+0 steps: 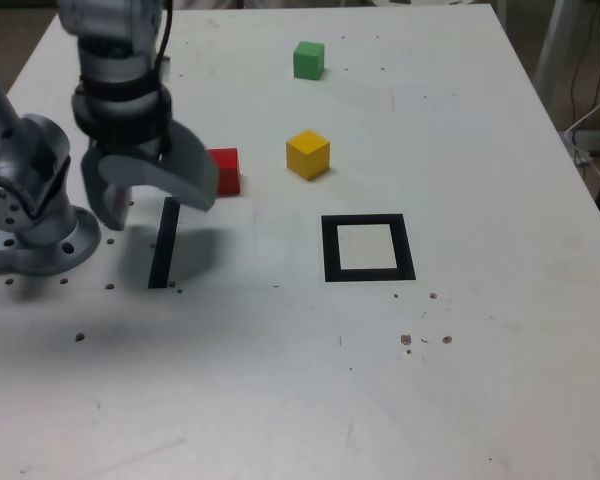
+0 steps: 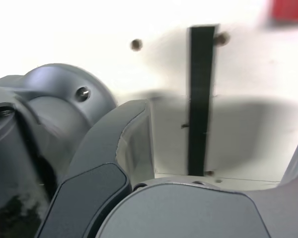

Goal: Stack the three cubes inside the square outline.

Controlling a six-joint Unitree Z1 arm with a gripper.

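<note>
My gripper [image 1: 155, 208] hangs open and empty above the table at the exterior view's left, over a straight black tape strip [image 1: 163, 245]. The red cube [image 1: 225, 170] sits just to the right of one finger, partly hidden by it; in the wrist view only an edge of the red cube [image 2: 289, 11] shows. The yellow cube [image 1: 308, 154] rests near the middle of the table. Farther back stands the green cube [image 1: 308, 59]. The square outline [image 1: 367, 248], black tape with a white centre, lies in front of the yellow cube with nothing inside it.
The arm's grey base [image 1: 35, 225] stands at the exterior view's left edge, also filling part of the wrist view as the base [image 2: 44, 114]. Small screw holes and dark specks dot the white table [image 1: 300, 380]. Cables and a stand show beyond the table's right edge.
</note>
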